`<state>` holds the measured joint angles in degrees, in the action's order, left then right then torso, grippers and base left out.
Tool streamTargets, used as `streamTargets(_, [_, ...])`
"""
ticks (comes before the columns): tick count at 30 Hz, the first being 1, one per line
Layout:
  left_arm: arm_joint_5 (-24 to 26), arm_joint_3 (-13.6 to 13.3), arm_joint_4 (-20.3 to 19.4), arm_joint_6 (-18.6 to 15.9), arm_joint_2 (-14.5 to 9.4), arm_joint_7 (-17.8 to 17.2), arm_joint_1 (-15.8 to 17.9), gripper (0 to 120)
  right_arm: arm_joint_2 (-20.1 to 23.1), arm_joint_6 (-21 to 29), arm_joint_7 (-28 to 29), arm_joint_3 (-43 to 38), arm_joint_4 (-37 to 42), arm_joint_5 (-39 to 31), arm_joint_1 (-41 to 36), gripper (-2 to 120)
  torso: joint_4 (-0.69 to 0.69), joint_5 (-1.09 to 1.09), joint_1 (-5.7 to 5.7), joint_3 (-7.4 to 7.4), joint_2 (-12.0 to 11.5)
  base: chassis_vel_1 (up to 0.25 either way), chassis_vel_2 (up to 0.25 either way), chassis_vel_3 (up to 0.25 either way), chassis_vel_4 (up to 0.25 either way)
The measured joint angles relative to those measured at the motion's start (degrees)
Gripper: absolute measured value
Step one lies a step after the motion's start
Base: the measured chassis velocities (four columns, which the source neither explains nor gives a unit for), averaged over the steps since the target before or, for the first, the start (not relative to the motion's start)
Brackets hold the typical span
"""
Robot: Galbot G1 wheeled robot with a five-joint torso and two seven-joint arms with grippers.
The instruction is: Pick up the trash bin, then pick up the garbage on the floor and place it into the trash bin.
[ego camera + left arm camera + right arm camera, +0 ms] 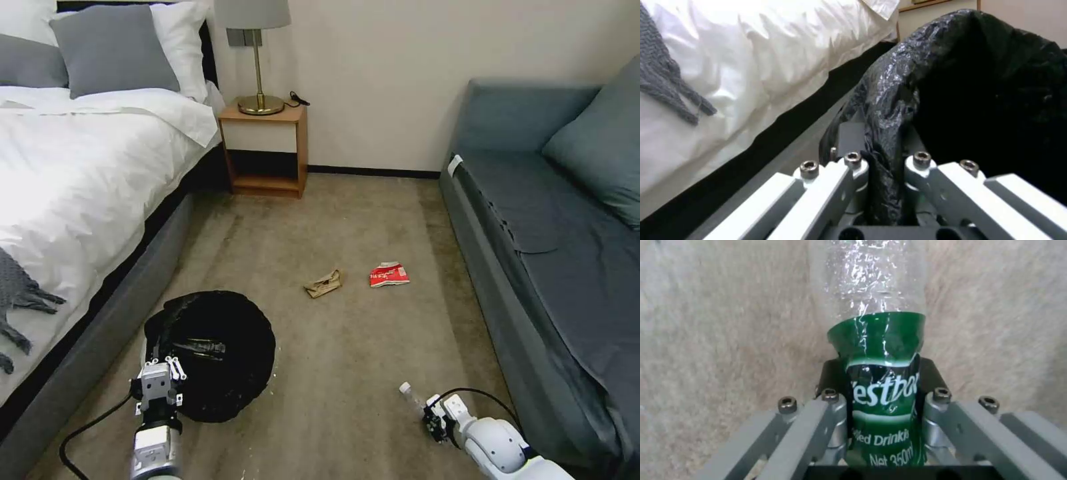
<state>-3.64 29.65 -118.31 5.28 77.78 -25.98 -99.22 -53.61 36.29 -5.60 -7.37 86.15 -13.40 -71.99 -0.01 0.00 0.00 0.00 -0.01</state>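
The left gripper (880, 173) pinches the trash bin's (220, 353) rim, holding it ready, while the right gripper (882, 400) clamps the bottle (882, 373) for dropping in.

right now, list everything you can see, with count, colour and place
trash bin: 1, black bag liner, on the carpet beside the bed, rim pinched by the left gripper
bottle: 1, clear with green label, held above the carpet near the sofa
paper scrap: 1, tan, mid carpet
packet: 1, red and white, carpet, beside the scrap and apart from it
bed: 1, white sheets, grey pillows, on the robot's left
nightstand: 1, wood, by the wall
lamp: 1, brass base, grey shade, on the nightstand
sofa: 1, blue-grey, on the robot's right
left gripper: 1, shut on the bin's liner rim
right gripper: 1, shut on the bottle
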Motion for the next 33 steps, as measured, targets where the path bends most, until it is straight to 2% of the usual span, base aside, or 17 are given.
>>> streamTargets(4, [-0.4,-0.2,-0.3,0.0,0.1,-0.1,-0.3,4,0.4,0.4,0.0,-0.8,1.8,-0.4,0.8,19,0.0,0.0,0.0,0.0,0.0,0.0,0.0,0.0,0.0])
streamTargets(7, [-1.1,-0.6,-1.9,0.0,0.1,-0.3,-2.6,4,0.6,0.5,-0.5,-1.7,3.3,-1.9,3.6,19,0.01,0.02,0.0,0.0,0.0,0.0,0.0,0.0,0.0])
streamTargets(11, [-1.2,-0.9,-2.2,0.0,-0.1,-1.1,-3.4,4,0.9,0.5,-1.1,-2.4,4.2,-3.4,6.1,19,0.01,0.01,0.0,0.0,0.0,0.0,0.0,0.0,0.0])
streamTargets(17, [-0.9,-0.8,-1.9,0.4,-0.3,-2.5,-4.0,4,1.4,-1.1,-2.2,-3.7,7.2,-9.0,11.8,19,0.01,0.0,0.0,0.0,0.0,0.0,0.0,0.0,0.0])
streamTargets(19, [-1.0,-1.0,-2.5,0.5,-0.3,-2.9,-4.4,4,1.0,-2.4,-1.6,-3.8,8.0,-12.3,14.2,19,0.01,-0.02,0.0,0.0,0.0,0.0,0.0,0.0,0.0])
streamTargets(27, [-1.9,-1.6,-4.2,0.5,0.4,-3.1,-4.9,4,-2.0,-9.0,-0.1,-3.3,9.4,-18.0,18.9,19,0.01,0.0,0.0,0.0,0.0,0.0,0.0,0.0,0.0])
streamTargets(33, [-2.0,-2.1,-3.5,0.9,0.8,-3.4,-3.9,4,-4.8,-11.7,1.1,-1.2,15.9,-24.9,20.2,19,0.01,-0.02,0.0,0.0,0.0,0.0,0.0,0.0,0.0])
